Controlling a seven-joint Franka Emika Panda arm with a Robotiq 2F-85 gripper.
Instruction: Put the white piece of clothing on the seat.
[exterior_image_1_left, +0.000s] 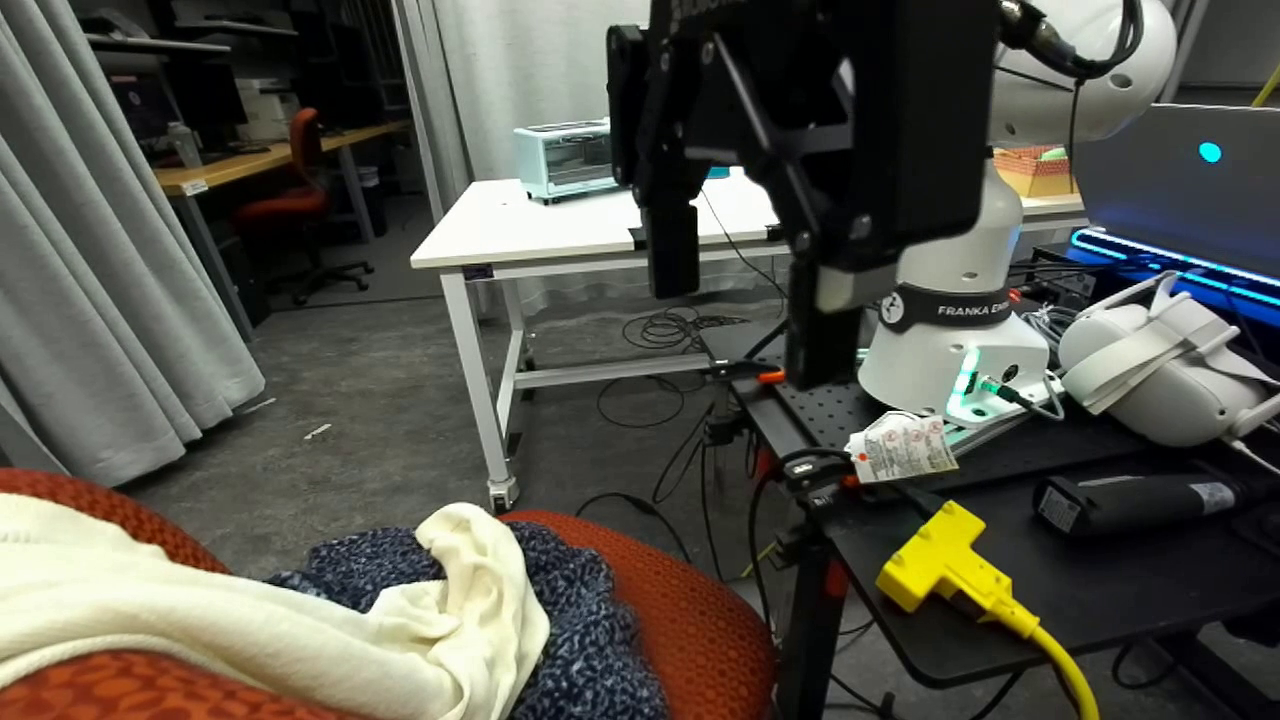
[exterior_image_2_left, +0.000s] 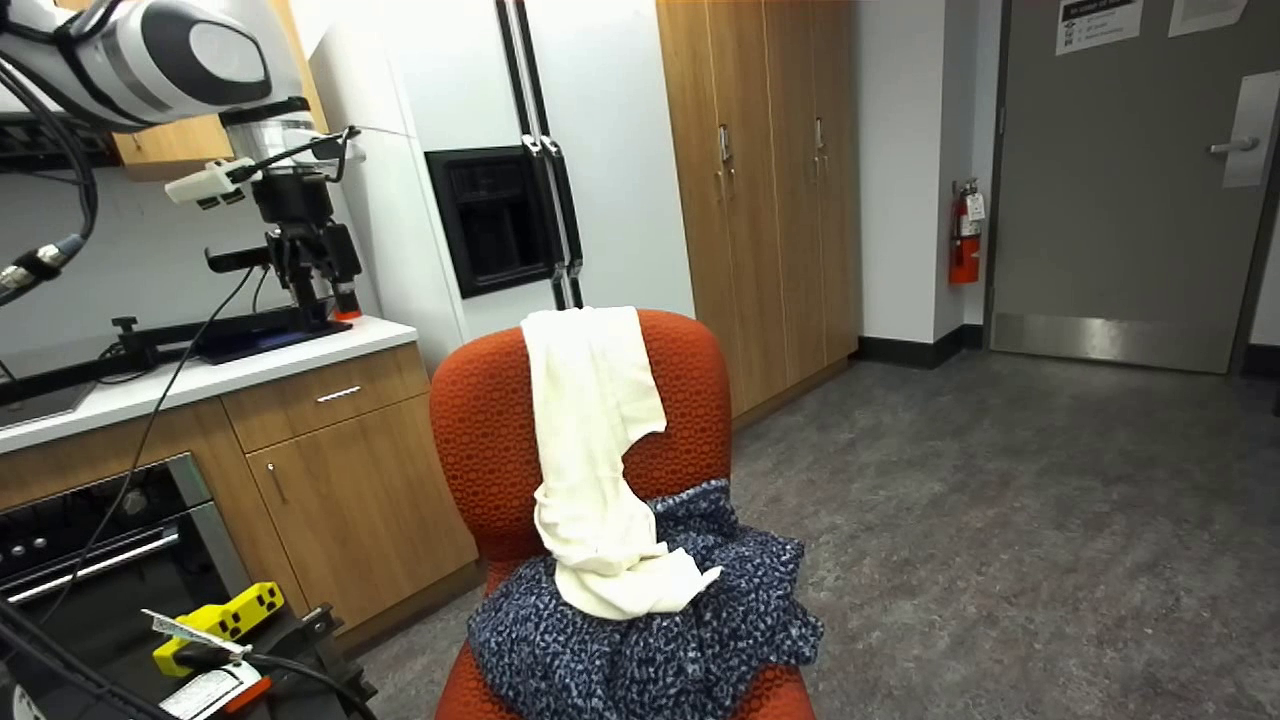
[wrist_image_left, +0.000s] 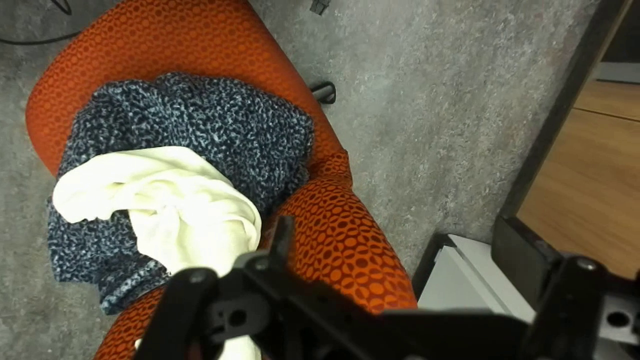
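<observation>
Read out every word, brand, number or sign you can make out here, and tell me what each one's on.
"FRANKA E…": on the arm's band; the last letters curve away, unclear.
Too small or blurred to read: cord tag, black device's label, desk sticker, door notices, extinguisher tag.
Too dark and cut off to read: marking on the pincer.

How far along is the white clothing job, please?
Done: the long cream cloth garment drapes the rounded red-orange fabric chair, its end atop the speckled blue-grey knit. In hand: nothing; the black jointed gripper is open. Left: perhaps lowering the part over the backrest.
</observation>
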